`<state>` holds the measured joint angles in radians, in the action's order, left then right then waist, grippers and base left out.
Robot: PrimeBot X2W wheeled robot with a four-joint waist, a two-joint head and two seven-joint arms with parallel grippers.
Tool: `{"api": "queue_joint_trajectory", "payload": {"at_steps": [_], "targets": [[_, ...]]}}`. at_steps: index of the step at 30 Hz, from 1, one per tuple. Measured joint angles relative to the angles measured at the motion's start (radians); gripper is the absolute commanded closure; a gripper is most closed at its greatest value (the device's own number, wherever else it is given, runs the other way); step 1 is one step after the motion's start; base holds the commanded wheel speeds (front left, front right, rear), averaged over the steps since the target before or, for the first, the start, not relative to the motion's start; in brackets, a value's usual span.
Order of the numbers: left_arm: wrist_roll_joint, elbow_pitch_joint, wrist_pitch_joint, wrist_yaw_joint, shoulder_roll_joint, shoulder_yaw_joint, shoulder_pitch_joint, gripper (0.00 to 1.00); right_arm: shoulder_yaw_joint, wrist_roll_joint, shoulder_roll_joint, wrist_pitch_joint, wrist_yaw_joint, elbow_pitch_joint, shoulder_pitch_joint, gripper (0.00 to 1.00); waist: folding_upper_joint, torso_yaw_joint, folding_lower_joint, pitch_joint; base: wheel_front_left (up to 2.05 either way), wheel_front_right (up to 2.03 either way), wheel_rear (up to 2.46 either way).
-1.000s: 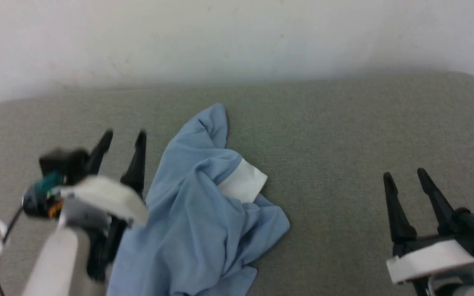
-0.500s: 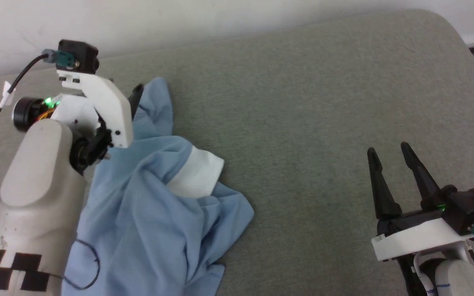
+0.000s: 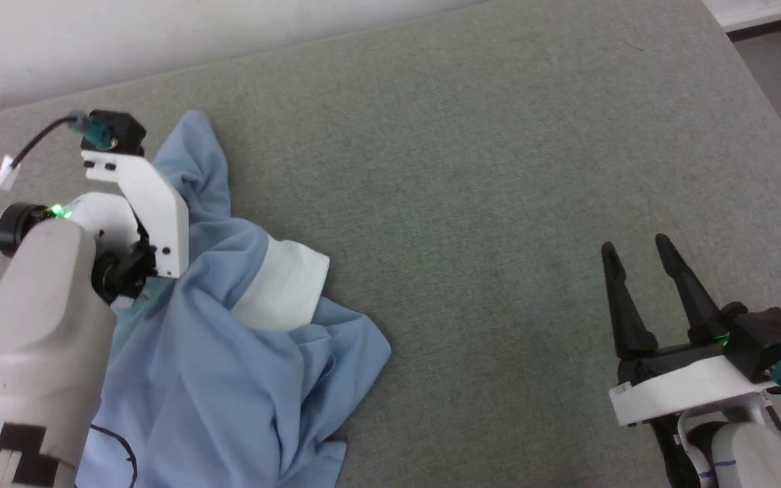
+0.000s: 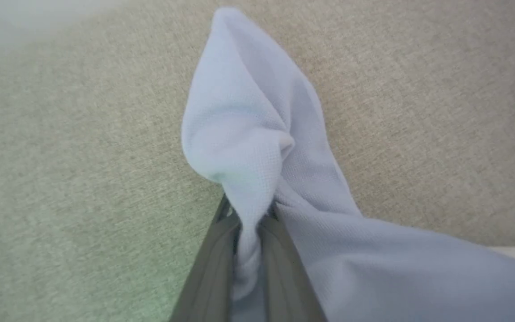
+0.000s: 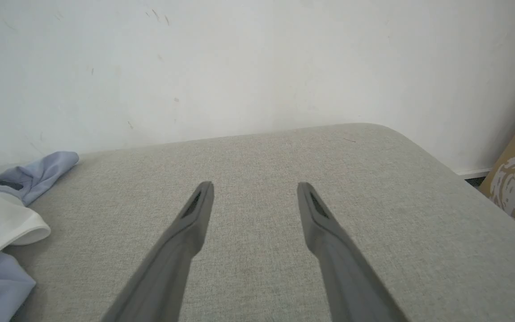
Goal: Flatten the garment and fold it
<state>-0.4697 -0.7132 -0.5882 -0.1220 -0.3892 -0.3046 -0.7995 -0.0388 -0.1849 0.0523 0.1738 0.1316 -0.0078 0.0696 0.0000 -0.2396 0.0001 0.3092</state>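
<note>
One garment (image 3: 228, 393), pinched in left claw (image 4: 251, 209) (right claw (image 3: 635, 244) spread).

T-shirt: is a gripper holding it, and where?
The left gripper pinches the T-shirt by a bunched fold near its far tip; the right gripper holds nothing.

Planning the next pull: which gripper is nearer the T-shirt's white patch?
Left. The left gripper is shut on the garment close beside the white patch; the right gripper is open over the grey surface, well apart on the patch's right.
</note>
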Motion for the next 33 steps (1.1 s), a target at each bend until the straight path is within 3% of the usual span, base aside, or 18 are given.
{"api": "queue_joint_trajectory", "payload": {"at_steps": [2,8,16,21,23,24,29,33], "targets": [[0.022,0.035,0.075,0.023,-0.009,0.004,0.028,1.00,0.005,0.003,0.000,-0.001,0.000,-0.001,0.001,0.00,0.0000,0.009,0.0000,-0.006,0.00,0.00,0.00],[-0.015,0.250,0.271,0.163,-0.042,0.137,0.188,1.00,0.020,0.017,0.000,-0.013,0.000,-0.003,-0.011,0.00,0.0000,0.053,-0.0001,-0.045,0.00,0.00,0.00],[-0.072,0.614,0.325,0.385,-0.042,0.316,0.719,1.00,0.035,0.028,0.000,-0.042,0.000,-0.029,-0.059,0.00,0.0000,0.127,-0.0001,-0.099,0.00,0.00,0.00],[-0.096,0.773,0.335,0.461,0.023,0.353,0.975,1.00,0.052,0.036,0.000,-0.058,0.000,-0.044,-0.087,0.00,0.0001,0.161,-0.0003,-0.133,0.00,0.00,0.00],[-0.104,0.816,0.345,0.466,0.051,0.347,1.025,0.60,0.061,0.036,0.000,-0.061,0.000,-0.048,-0.099,0.00,0.0000,0.173,-0.0003,-0.145,0.00,0.00,0.00],[-0.103,0.831,0.360,0.466,0.063,0.342,1.037,0.00,0.065,0.036,0.000,-0.065,0.000,-0.049,-0.104,0.00,0.0000,0.178,-0.0002,-0.153,0.00,0.00,0.00],[-0.101,0.877,0.519,0.446,0.123,0.340,1.029,0.00,0.068,0.042,0.000,-0.080,0.000,-0.063,-0.124,0.00,0.0000,0.201,-0.0002,-0.185,0.00,0.00,0.00],[-0.047,0.890,0.668,0.401,0.123,0.325,0.985,0.00,0.067,0.044,0.000,-0.088,0.000,-0.074,-0.132,0.00,0.0001,0.216,-0.0002,-0.205,0.00,0.00,0.00]]}}
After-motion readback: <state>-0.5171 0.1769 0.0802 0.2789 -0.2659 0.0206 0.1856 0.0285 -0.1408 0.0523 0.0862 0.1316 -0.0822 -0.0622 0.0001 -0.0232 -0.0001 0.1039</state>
